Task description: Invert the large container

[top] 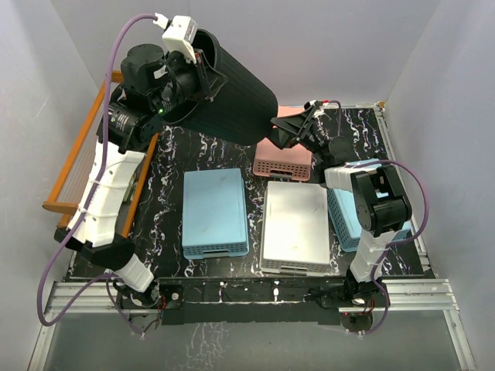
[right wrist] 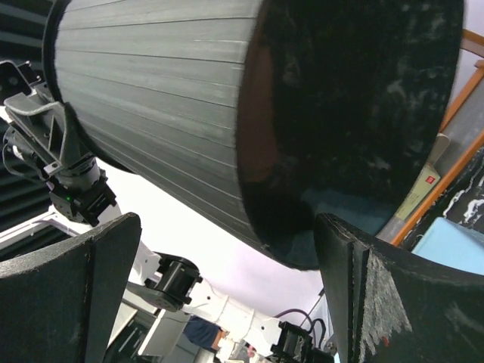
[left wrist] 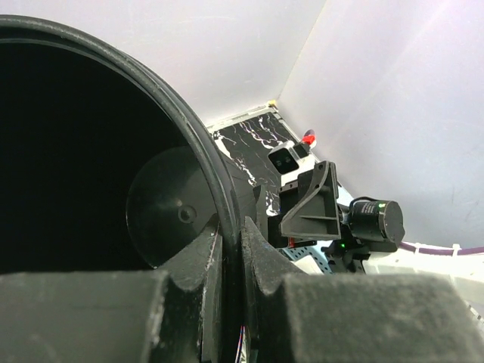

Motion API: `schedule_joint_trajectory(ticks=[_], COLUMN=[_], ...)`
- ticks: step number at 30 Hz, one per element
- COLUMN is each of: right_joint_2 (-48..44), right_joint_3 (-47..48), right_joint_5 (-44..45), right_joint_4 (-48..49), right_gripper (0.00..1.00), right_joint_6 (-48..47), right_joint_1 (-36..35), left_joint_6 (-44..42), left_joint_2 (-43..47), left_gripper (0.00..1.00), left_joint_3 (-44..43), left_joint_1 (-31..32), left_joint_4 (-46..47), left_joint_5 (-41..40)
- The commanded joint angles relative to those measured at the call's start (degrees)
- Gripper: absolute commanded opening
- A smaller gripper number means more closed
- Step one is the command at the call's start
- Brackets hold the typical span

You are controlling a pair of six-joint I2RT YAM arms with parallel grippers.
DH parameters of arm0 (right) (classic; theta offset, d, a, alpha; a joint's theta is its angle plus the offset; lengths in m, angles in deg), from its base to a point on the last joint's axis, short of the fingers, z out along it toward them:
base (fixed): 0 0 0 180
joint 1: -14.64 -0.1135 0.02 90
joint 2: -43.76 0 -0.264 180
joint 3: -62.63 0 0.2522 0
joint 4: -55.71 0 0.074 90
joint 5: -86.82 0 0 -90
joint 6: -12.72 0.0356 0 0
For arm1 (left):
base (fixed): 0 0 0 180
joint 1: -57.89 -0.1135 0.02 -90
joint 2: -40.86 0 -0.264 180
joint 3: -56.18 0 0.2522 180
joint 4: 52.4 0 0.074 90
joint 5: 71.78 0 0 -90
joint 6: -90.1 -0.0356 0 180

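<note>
Tall ribbed black bin tilted aloft, rim pinched by left pincer, right pincer spread wide

we're peering straight into the large container, its round bottom showing deep inside, our left gripper pinched on the rim, 1 finger inside and 1 outside, right arm beyond it, over the marbled table

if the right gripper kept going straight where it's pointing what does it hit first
Most likely the black ribbed bin: its base end fills the wrist view just ahead of the open right gripper. Exact gap is unclear.
</note>
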Motion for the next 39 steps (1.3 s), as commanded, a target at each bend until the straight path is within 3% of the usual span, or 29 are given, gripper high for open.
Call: schedule_joint_trajectory(ticks=[1,9,17,22,26,28,39], right_joint_2=[-0.9,-4.7,-11.9,-13.6,-16.2,-17.3,-16.9], right_joint_3=[3.7,0.7,-2.4,-2.2,-2.0,-1.4,2.4], right_joint_5=[1.2,0.0,-4.8,-5.6,-4.1,-3.3,-4.0], right_joint_4=[12.9,12.6,1.0,-4.8,-14.4,-17.7,-20.6], right_gripper=[0.98,0.98,0.98,0.98,0.98,0.98,0.98], right_joint_6=[0.5,-0.5,-8.3,-11.5,-18.9,-21.3,-22.9], right_joint_1=[-1.3,-1.5,2.6,3.6,3.6,3.6,3.0], left_joint_6=[-0.5,-0.9,-0.1,1.5,2.7,3.4,5.9], left_joint_2=[2.9,2.9,4.9,5.1,4.3,3.0,-3.0], left_gripper=[0.0,0.0,0.0,0.18,0.65,0.78,0.94], left_joint_3=[0.7,9.2,22.1,29.2,34.7,36.1,39.0], left_joint_1=[0.0,-0.2,-3.0,-5.3,-7.2,-8.0,-9.7], left_joint_4=[4.8,9.6,16.8,21.3,25.2,25.9,29.1], left_joint_5=[0.8,-3.1,-2.6,-0.2,4.4,6.7,12.4])
